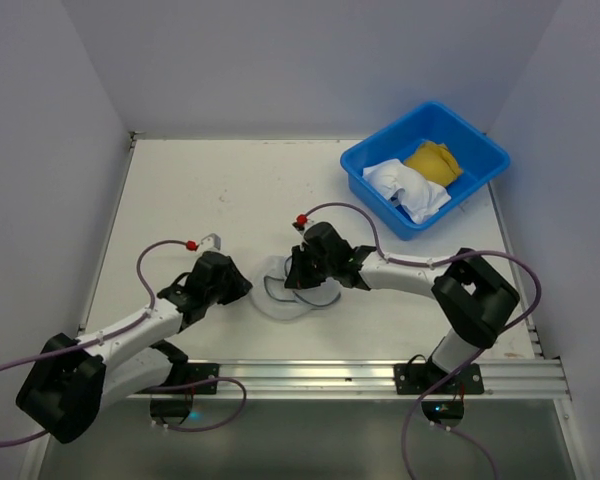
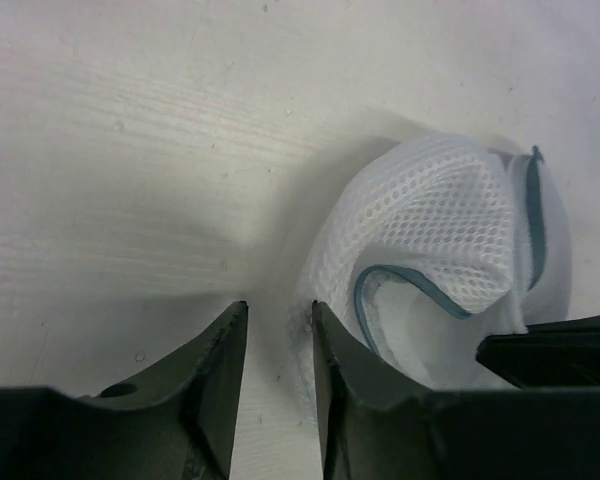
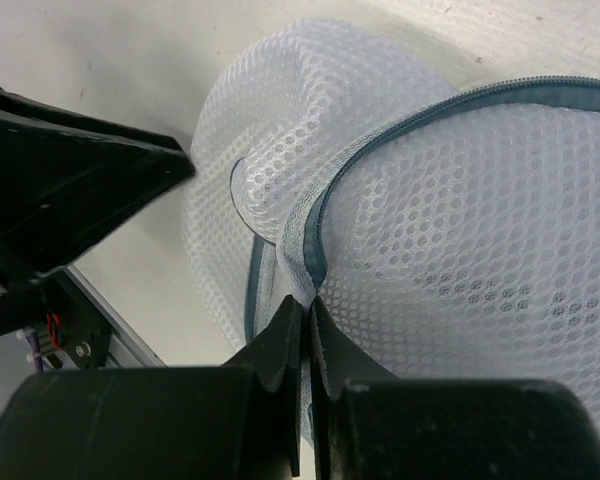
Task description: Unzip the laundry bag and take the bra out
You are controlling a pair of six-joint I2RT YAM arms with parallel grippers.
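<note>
Right gripper [image 3: 306,305] is seen pinched tight on the zipper rim [image 3: 460,100] of the laundry bag [image 3: 460,250] (wrist view only). The left gripper [image 2: 278,310] is held narrowly parted, empty, just beside it. Bag is laid crumpled on the table [image 1: 200,190] between the arms; round, long axis indeterminate.

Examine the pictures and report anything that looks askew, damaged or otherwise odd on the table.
The laundry bag is not lying flat: its mesh is buckled and its zipper rim curls inward, where the right gripper pinches it. No tear or spill shows.
</note>
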